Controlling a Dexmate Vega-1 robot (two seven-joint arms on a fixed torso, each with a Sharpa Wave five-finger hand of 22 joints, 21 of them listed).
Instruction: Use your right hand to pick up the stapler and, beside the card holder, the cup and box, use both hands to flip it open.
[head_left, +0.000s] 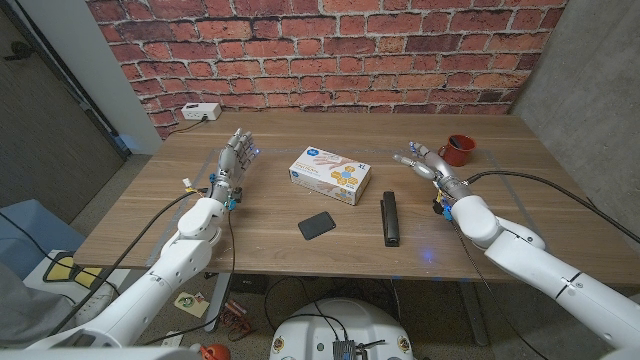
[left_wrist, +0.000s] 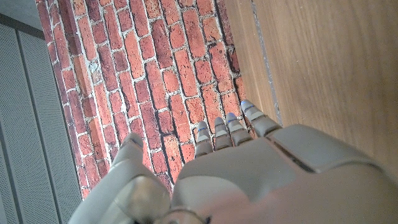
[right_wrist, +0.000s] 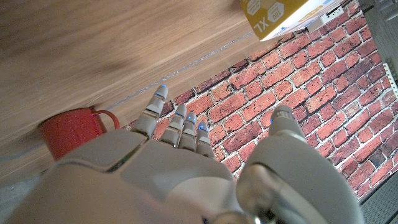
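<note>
Stapler (head_left: 390, 220) untouched near table's (head_left: 500, 215) front edge, left robot hand (head_left: 234, 158) and right robot hand (head_left: 424, 164) spread, empty

white power strip (head_left: 200, 112) at table's (head_left: 280, 250) far-left edge | brick wall (head_left: 330, 50) behind

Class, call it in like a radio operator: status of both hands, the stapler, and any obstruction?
Left hand open, right hand open, both holding nothing. Stapler untouched on the table, shut. Path from right hand clear; box and card holder lie off to its left.
</note>
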